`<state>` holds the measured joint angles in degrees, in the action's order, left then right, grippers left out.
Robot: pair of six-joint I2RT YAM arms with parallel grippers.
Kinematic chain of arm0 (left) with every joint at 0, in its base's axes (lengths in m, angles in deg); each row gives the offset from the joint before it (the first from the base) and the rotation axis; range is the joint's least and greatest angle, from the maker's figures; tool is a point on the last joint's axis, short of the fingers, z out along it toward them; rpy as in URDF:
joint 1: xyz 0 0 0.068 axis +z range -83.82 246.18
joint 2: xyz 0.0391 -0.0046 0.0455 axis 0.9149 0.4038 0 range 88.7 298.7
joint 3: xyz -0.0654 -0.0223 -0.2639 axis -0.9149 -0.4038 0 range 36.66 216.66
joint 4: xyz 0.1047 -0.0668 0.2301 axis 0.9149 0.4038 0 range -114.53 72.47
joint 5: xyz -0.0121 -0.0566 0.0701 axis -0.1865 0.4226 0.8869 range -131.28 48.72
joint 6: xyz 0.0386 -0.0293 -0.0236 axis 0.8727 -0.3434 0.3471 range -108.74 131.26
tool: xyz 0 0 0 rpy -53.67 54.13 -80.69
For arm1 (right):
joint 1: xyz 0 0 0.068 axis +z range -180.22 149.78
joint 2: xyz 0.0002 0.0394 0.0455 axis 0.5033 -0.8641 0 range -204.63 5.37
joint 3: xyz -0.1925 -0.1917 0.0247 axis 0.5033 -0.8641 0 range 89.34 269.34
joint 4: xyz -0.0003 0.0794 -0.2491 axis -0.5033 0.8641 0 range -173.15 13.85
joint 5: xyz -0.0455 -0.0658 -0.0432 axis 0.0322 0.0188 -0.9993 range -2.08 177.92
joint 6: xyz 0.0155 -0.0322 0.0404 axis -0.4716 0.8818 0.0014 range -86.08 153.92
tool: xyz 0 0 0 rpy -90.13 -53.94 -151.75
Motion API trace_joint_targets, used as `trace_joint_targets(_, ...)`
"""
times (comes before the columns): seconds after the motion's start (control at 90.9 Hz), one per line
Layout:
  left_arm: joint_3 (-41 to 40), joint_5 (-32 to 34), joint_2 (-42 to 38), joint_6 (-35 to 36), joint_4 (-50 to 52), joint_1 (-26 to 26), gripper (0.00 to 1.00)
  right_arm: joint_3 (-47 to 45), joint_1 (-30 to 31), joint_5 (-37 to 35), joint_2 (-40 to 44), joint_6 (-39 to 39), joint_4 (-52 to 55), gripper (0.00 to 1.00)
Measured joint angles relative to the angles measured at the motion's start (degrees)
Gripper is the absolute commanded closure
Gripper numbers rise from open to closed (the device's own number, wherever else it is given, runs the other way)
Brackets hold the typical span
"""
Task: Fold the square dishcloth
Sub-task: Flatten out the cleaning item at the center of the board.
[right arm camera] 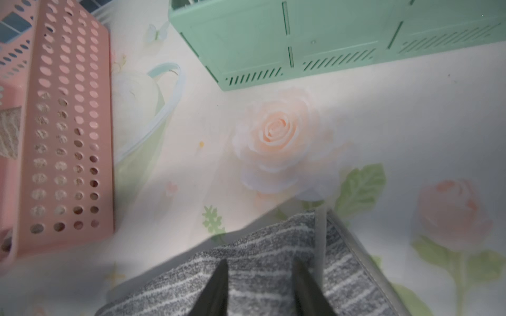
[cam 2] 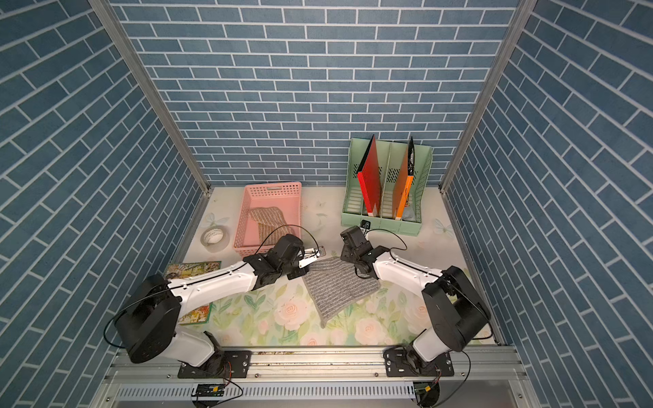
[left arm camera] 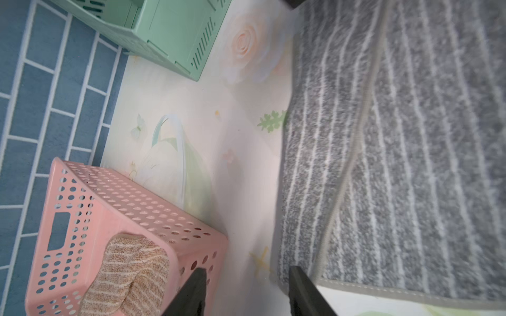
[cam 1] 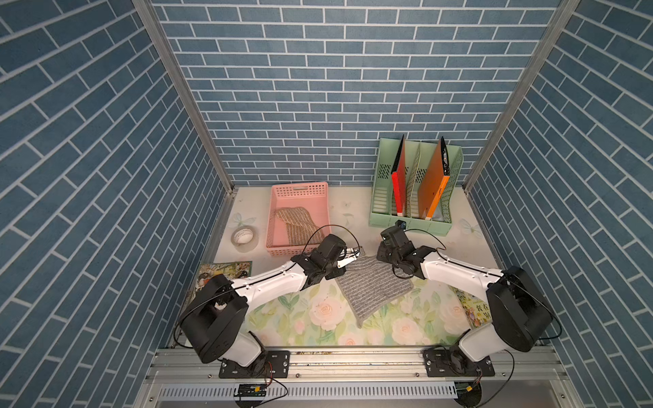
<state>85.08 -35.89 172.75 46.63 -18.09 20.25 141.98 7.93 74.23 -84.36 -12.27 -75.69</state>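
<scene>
On a flowered counter (cam 1: 318,319) walled in blue brick, a roll of tape (cam 1: 243,236) and a picture book (cam 1: 226,270) sit at the far left, beside a pink basket (cam 1: 299,186) that holds a brown striped cloth (cam 1: 298,226). Just right of the basket, the left jaws stand apart and empty. The left wrist view shows bare counter between them, with one tip at the cloth's border. At centre lies the grey striped dishcloth (cam 1: 374,288), flat on the counter and doubled over, one hemmed edge (left arm camera: 353,153) resting across a lower layer. The right jaws are also parted and hover over its far corner, gripping nothing. Behind them stands a green file rack (cam 1: 410,226). The dishcloth looks light, limp and fuzzy, so it is likely to sag and drag if lifted by a single point. The firmer taped hem at the corners appears the best place to pinch, both layers together, one corner per arm.
</scene>
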Motion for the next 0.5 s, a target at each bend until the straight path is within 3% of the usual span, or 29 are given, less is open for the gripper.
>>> trace_joint_targets(0.231,-8.2,-7.4,-1.3,-1.1,1.9,-8.0,0.53,4.4,-5.1,3.1,-5.4,0.9,-1.1,0.32)
trace_joint_targets(0.363,-8.2,-8.7,1.4,-3.1,0.3,-8.8,0.53,3.1,-4.9,4.7,-2.8,3.3,-1.1,0.34)
trace_joint_targets(0.495,-6.2,-9.2,5.0,-5.0,-2.6,-9.2,0.53,-3.7,-4.0,5.9,3.2,4.7,-1.1,0.31)
